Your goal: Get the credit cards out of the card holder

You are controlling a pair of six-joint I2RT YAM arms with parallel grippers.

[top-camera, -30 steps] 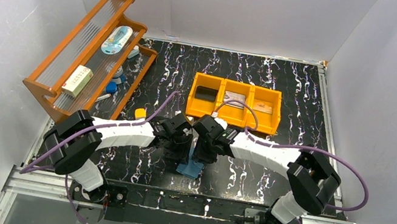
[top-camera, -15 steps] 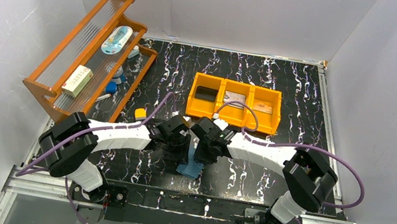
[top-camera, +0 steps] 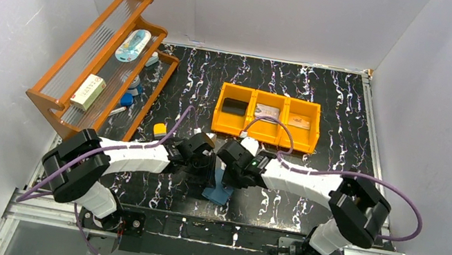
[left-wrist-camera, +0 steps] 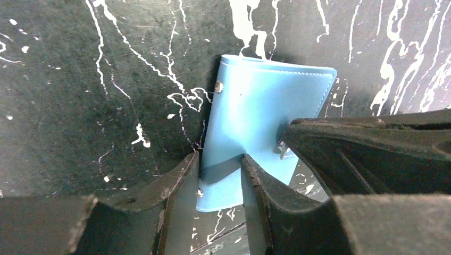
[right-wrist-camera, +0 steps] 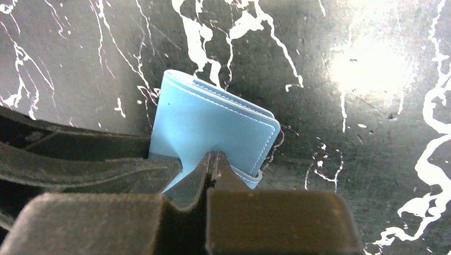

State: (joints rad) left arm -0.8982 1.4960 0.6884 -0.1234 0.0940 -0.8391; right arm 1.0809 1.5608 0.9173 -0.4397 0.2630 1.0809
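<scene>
**Both claws on the folded card holder, no card out**

At the near middle of the desk, just ahead of the arm bases: small teal-blue bifold card holder [top-camera: 220,190], soft, stitched along its edges, lying folded with both claws on it.

Left claw [left-wrist-camera: 219,162]: jaws part-way apart, astride one corner of the holder, one finger beside its edge and the other over its face. Clamped or merely straddling: cannot tell. Probably placed there to pin the holder down against a pull from the other side.

Right claw [right-wrist-camera: 213,158]: fingertips pressed tight together at the holder's edge, with a paler blue leaf rising toward them. Perhaps nipping a thin flap to peel the fold open, but nothing confirmable between the tips. In the left wrist view, one right finger touching the holder's face beside a small metal snap.

Thin plastic credit cards: none showing at the holder in either wrist view, so presumably inside. Judged stage: opening the fold, extraction not yet begun.

Well behind the holder: orange plastic three-compartment bin [top-camera: 262,138], holding a flat greyish piece [top-camera: 268,112] in the middle and a flat tan piece [top-camera: 299,121] on the right. Perhaps cards, but too small to say.

Surface: matt black desk [top-camera: 203,81] veined with white like marble, with one patch of glare in the right wrist view. At the left, a stepped orange-wood rack [top-camera: 45,99] with ribbed clear shelves carrying small packets, and a small yellow-orange block [top-camera: 160,128] near its foot. Plain white walls [top-camera: 245,4] on three sides.
</scene>
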